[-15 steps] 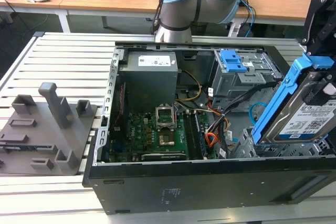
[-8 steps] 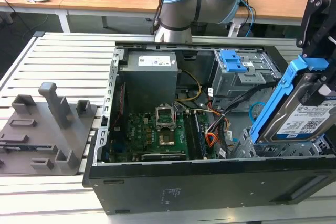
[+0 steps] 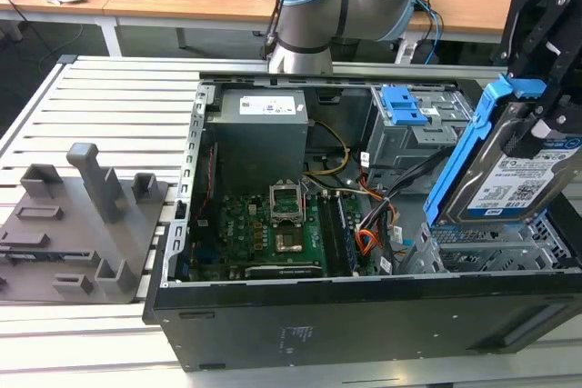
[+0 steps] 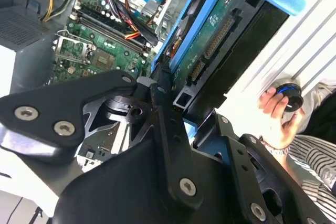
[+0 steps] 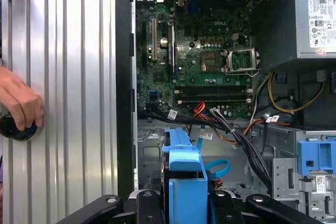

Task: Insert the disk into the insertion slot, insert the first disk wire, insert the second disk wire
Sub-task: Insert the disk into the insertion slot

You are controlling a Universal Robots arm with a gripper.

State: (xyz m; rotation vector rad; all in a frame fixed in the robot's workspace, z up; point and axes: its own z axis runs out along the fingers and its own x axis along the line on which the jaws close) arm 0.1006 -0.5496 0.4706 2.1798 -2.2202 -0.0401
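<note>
Disk [image 3: 518,179] hangs tilted just above the slot [image 3: 496,247], pinched near its upper end by my claw [image 3: 544,115]; I judge it dense, rigid and shock-sensitive, best held across its blue plastic edges.

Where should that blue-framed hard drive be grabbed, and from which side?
Grip the hard drive by its upper end, from above, as the tool does: it hangs on end, slightly tilted, leaving its lower end free over the perforated drive cage.
</note>
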